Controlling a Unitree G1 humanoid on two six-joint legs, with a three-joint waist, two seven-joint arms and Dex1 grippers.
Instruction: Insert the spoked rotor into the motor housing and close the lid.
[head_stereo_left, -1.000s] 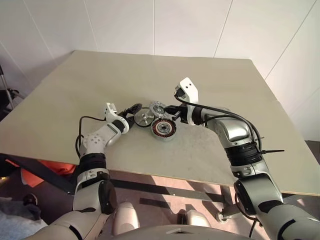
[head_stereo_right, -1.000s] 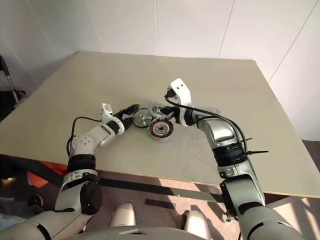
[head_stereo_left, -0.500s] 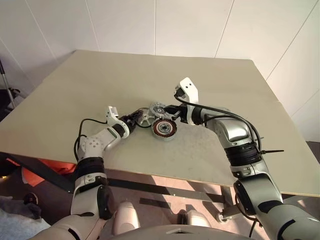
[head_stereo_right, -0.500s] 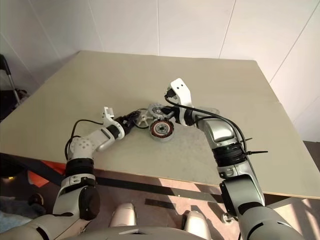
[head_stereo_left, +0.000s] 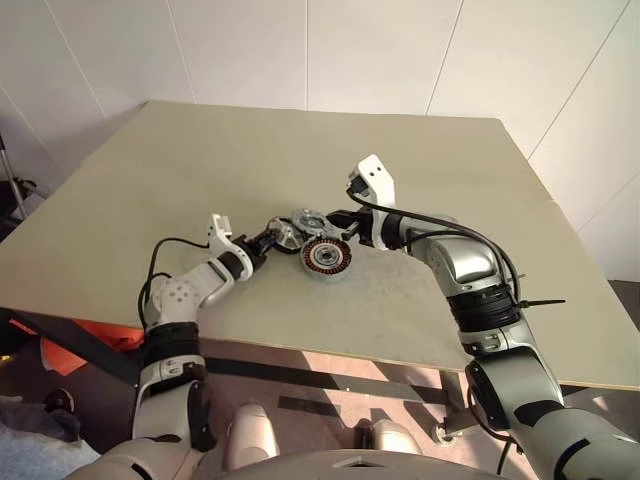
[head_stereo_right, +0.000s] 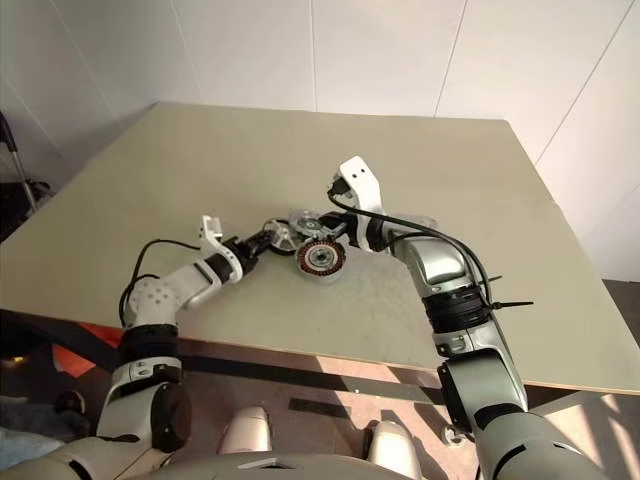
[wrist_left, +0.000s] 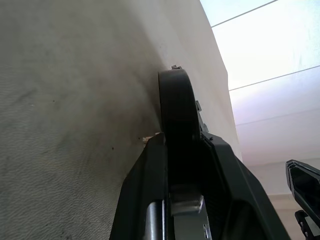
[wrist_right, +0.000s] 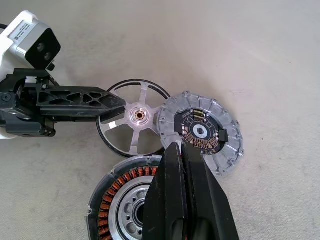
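Near the tabletop's (head_stereo_left: 420, 330) middle, our left fingers (wrist_right: 107, 102) have just clamped the black-rimmed spoked rotor (wrist_right: 135, 118); right fingers (wrist_right: 181, 165) stay shut, empty; insertion can follow.

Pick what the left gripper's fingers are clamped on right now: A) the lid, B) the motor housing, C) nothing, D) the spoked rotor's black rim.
D: the left gripper has its fingers on either side of the spoked rotor's black rim, while the lid and motor housing lie apart from it.
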